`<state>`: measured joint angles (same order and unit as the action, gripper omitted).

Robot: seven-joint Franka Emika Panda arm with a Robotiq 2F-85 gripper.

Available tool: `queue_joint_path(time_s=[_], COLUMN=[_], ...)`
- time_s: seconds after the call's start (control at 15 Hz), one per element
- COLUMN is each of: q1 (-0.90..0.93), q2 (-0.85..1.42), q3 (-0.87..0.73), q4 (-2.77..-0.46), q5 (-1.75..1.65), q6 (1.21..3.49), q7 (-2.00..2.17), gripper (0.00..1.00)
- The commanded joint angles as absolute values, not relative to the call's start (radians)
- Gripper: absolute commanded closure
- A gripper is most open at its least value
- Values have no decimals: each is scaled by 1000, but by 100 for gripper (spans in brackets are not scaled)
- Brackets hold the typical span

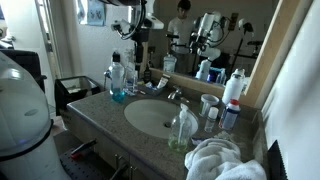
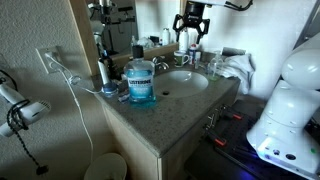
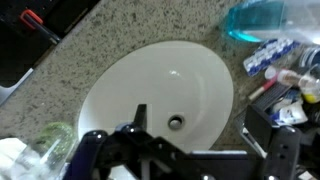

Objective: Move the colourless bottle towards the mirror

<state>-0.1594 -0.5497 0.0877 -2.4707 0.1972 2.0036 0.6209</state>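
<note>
The colourless bottle (image 1: pixel 182 128) stands upright on the granite counter at the front rim of the sink, next to a white towel. It also shows at the lower left of the wrist view (image 3: pixel 55 145), with a faint green base. The mirror (image 1: pixel 232 30), with its wooden frame, runs along the wall behind the counter. My gripper (image 2: pixel 192 28) hangs high above the sink, well apart from the bottle. In the wrist view my gripper (image 3: pixel 200 122) is open and empty over the basin.
A white oval sink (image 1: pixel 150 122) with a faucet (image 1: pixel 175 96) fills the counter's middle. A blue mouthwash bottle (image 2: pixel 141 82), a white bottle with a red cap (image 1: pixel 235 88), small toiletries (image 3: pixel 285 75) and a white towel (image 1: pixel 225 160) stand around it.
</note>
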Motion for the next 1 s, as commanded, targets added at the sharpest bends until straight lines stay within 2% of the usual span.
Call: queue_joint_path(time_s=[0.0,0.4,0.93], q1=[-241,-344,-433], q2=[-468,-395,-369], q3=[72,17,-63], q4=[-2402,-2395,-2408], q5=[110,-53,-252], q6=[2067,2158,2132], q7=[745,983,1354], gripper=[0,0,0])
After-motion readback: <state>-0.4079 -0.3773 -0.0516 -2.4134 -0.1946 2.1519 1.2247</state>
